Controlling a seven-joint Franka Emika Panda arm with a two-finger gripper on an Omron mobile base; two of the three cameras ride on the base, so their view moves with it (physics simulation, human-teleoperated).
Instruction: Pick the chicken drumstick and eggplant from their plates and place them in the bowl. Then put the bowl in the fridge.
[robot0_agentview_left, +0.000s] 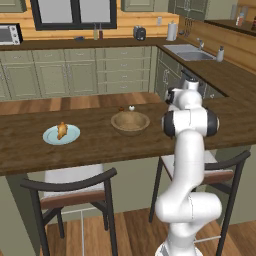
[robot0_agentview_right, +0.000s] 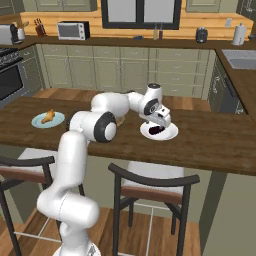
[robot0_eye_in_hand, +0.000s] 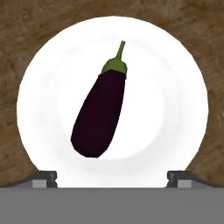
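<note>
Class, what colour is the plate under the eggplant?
White: the plate under the eggplant, best in the hand view.

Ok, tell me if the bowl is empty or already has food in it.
Empty: the bowl shows bare wood inside; the eggplant lies on its white plate.

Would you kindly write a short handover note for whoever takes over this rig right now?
Gripper: open, empty, poised over the dark purple eggplant.
Eggplant lies on its round white plate on the wooden counter.
Golden-brown chicken drumstick sits on the pale blue plate.
Tan wooden bowl stands between the plates.
Done: nothing moved.
Left: both foods into bowl, bowl into fridge.
</note>
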